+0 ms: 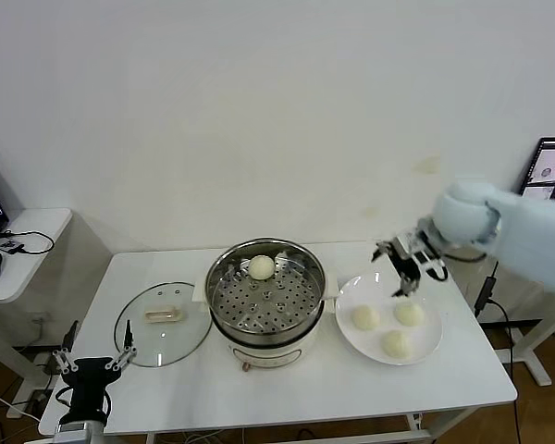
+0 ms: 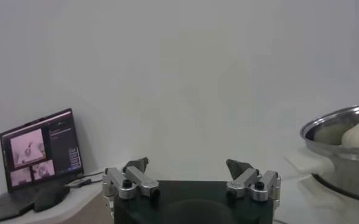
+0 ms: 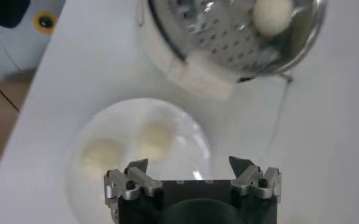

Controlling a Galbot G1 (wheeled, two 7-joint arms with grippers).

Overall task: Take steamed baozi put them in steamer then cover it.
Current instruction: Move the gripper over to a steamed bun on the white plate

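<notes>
Carrying surface: one white rectangular table (image 1: 287, 388) bears everything, so both arms can reach each item from the near edge.
Steamer: one round shiny stainless-steel steamer (image 1: 265, 294) on a cream-white base sits at the table's middle, uncovered so buns can be dropped onto its perforated tray.
Cover: one round clear glass cover (image 1: 164, 324) with a metal rim and cream rectangular handle lies flat on the table just left of the steamer, probably parked there to keep the pot mouth free until loading ends.
Plate: one flat white round plate (image 1: 351, 339) rests just right of the steamer, serving as the supply spot.
Baozi: four small cream-white dome-shaped steamed baozi in all; one (image 1: 262, 267) lies on the tray toward the pot's far side, three (image 1: 396, 344) sit close together on the plate.
Right hand: the right hand (image 1: 400, 271) hovers above the plate's far edge, fingers apart and holding nothing, seemingly lined up for the next bun; the right wrist view shows two of the buns (image 3: 153, 139) ahead of it and the steamer (image 3: 228, 36) beyond.
Left hand: the left hand (image 1: 94, 359) waits raised at the table's near-left corner, near the cover, fingers apart and empty.
Progress: by my reckoning one of four is loaded; covering is not yet due.
</notes>
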